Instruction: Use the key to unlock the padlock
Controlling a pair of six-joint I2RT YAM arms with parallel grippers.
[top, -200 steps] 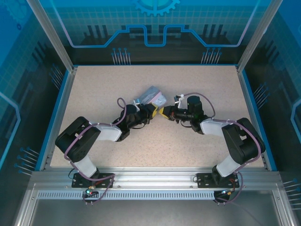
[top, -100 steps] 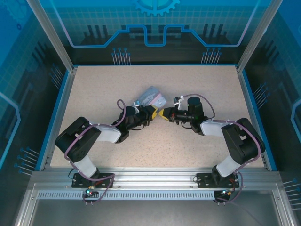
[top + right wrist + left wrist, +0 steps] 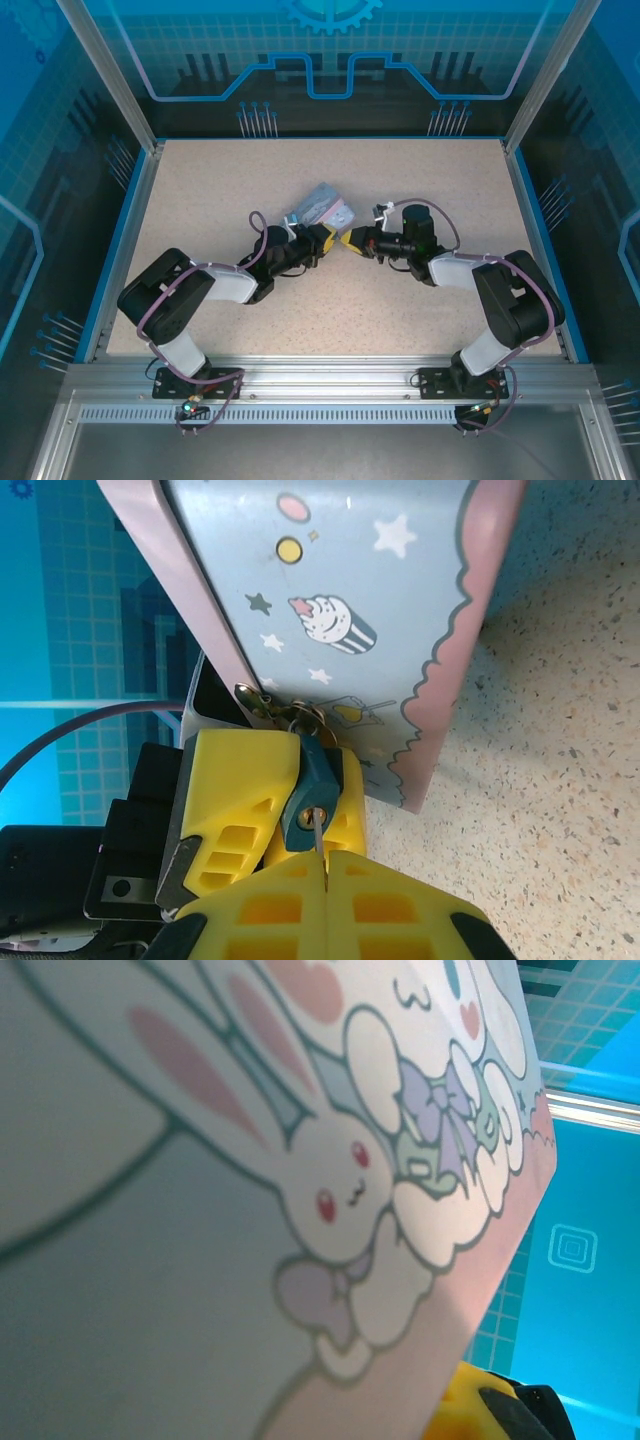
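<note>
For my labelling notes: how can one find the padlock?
Find the pale blue, pink-edged tin. At its brass clasp, between the yellow fingers of the left gripper, sits the padlock. It alone is dark teal, a thin key entering it.

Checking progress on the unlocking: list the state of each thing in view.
tin: closed
padlock: hooked through the tin's clasp, key in its keyhole
key: tip inserted in the padlock
left gripper: shut on the padlock
right gripper: shut on the key
</note>
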